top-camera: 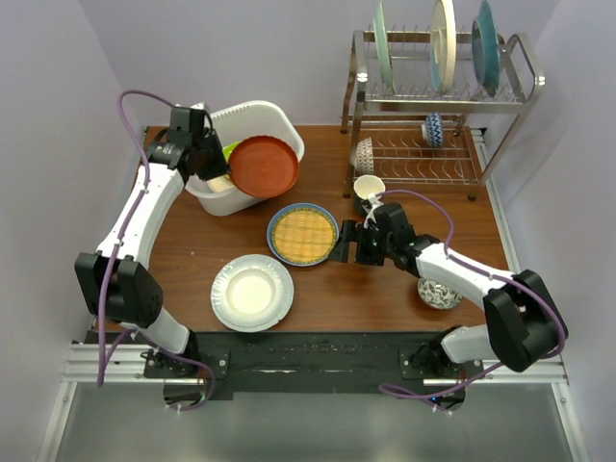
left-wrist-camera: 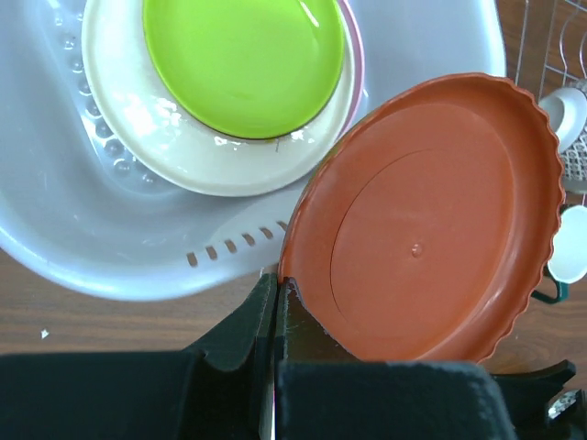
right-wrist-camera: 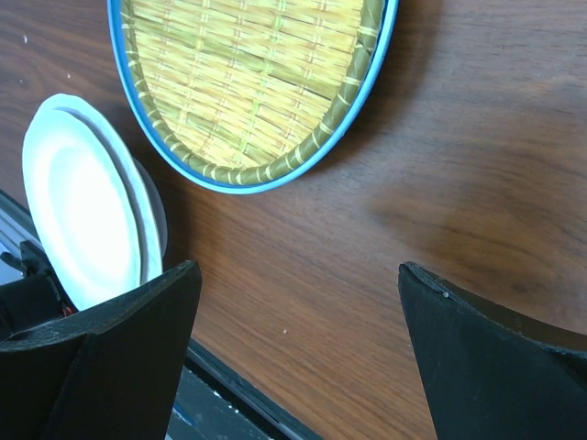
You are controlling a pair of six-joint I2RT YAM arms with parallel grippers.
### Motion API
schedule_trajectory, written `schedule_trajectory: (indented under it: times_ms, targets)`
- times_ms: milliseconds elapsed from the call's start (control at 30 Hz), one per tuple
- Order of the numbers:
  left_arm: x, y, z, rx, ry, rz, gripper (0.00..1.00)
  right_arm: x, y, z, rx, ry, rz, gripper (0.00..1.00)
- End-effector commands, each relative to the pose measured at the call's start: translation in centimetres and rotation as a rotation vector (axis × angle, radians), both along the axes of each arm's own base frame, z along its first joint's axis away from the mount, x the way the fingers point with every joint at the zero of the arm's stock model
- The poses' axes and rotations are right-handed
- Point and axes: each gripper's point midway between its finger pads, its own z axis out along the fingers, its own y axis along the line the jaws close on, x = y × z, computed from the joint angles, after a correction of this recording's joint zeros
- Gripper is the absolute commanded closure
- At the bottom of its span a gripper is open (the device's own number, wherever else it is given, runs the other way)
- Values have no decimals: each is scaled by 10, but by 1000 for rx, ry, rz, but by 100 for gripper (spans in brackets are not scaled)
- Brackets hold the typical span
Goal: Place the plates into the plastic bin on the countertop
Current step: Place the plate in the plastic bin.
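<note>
1. Red-brown plate (top-camera: 263,166), shallow with a scalloped rim, hangs tilted at the near right corner of the white plastic bin (left-wrist-camera: 83,229). The left jaws are clenched on its left edge.
2. The coming move turns on one relation. The bin's open well lies to the left of the held plate and beyond it. There a lime plate (left-wrist-camera: 243,64) rests on a cream plate (left-wrist-camera: 183,151), with a pink edge showing underneath. The held plate overhangs the bin wall, so I judge it must go further in and tip flatter before it is let go.
3. A white plate (top-camera: 252,292) lies flat on the dark wood table (top-camera: 192,241) near the front edge, between the two arms, with nothing touching it.
4. A yellow woven-look plate (top-camera: 303,234) with a blue rim lies flat at mid-table. It is round, so it has no long axis and any part of the rim would serve.
5. The right jaws are spread wide and hold nothing. They sit low over the table just to the right of the yellow plate, with its rim facing them. The right arm is plainly the nearer one.
6. At the back right, upright plates (top-camera: 443,43) stand on edge in the wire rack (top-camera: 423,96).
</note>
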Motion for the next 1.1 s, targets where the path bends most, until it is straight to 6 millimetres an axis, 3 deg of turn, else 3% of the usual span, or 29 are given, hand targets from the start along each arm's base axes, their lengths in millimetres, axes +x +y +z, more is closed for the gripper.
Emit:
schedule_trajectory:
  times_ms: [0,467,1067]
  targets:
    - [27,8,8,-71,-46,2,100,2,-1,-7,-4,4,-5,7]
    - [90,31,-2,-78,-48,57,100,2,-1,-19,-25,27,3,7]
    - [129,71,-43,-99,-26,212,100,0,0,-29,-31,51,10,7]
